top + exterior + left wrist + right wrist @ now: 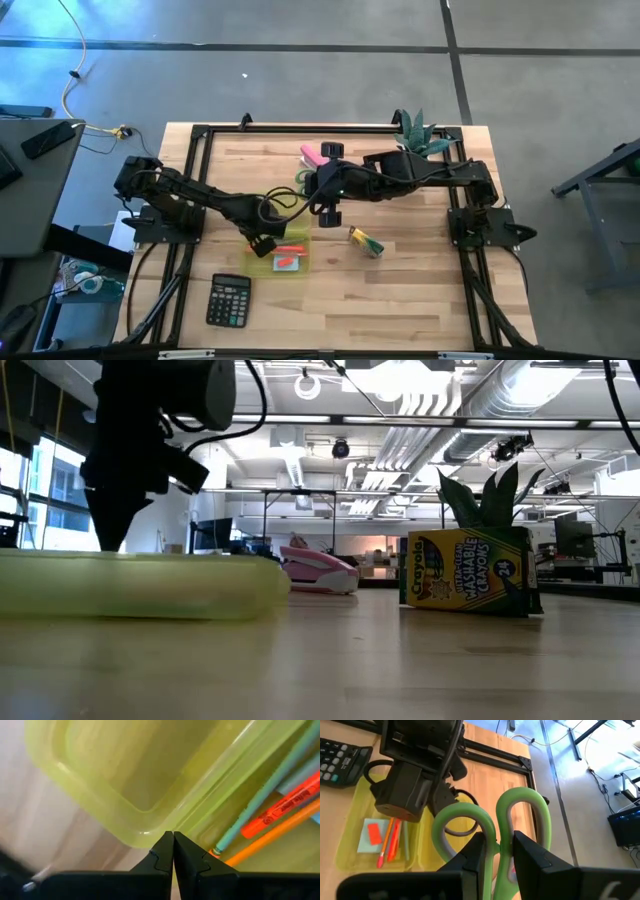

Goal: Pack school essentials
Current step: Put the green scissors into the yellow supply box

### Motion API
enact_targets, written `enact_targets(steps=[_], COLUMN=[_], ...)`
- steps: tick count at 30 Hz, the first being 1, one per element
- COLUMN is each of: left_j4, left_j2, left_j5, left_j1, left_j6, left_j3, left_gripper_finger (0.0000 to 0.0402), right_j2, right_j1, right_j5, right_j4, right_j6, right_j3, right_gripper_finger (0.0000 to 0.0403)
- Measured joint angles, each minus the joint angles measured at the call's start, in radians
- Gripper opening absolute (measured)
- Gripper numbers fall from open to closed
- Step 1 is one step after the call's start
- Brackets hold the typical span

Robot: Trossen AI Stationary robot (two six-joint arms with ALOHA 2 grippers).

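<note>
The right tool (497, 851) grips the green-handled scissors (517, 815) above the middle of the bench (420, 300), near the pink stapler (310, 154). The left tool (173, 851), fingers pressed together and holding nothing, sits at the rim of the yellow-green tray (268, 266). In the tray lie the note pad (372, 836) with what seems to be the eraser (374, 834) on it, the marker (280, 807) and pencils (270, 834). The crayon box (366, 242) lies on the bench right of the tray; the calculator (229, 300) is nearer the front edge.

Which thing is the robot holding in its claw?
The green scissors, pinched by the right gripper. The crayon box lies alone on the table.
</note>
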Motion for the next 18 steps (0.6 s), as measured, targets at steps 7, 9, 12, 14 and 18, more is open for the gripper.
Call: enact_targets(steps=[7, 9, 12, 14, 18], left_j4=[-0.038, -0.086, -0.168, -0.223, -0.359], left_j2=[-0.009, -0.017, -0.014, -0.016, -0.014], left_j5=[-0.045, -0.079, -0.113, -0.12, -0.111], left_j1=[-0.015, -0.021, -0.033, -0.045, -0.08], left_j6=[0.083, 0.068, 0.061, 0.035, -0.041], left_j3=[0.051, 0.087, 0.142, 0.16, 0.16], left_gripper_finger=[0.0, 0.0, 0.0, 0.0, 0.0], right_j2=[0.0, 0.0, 0.0, 0.0, 0.0], right_j1=[0.0, 0.0, 0.0, 0.0, 0.0], right_j5=[0.0, 0.0, 0.0, 0.0, 0.0], right_j4=[-0.013, -0.016, -0.025, -0.036, -0.053], right_j6=[0.003, 0.003, 0.013, 0.019, 0.027], right_j3=[0.0, 0.0, 0.0, 0.0, -0.001], right_gripper_finger=[0.0057, 0.0058, 0.0058, 0.0058, 0.0058])
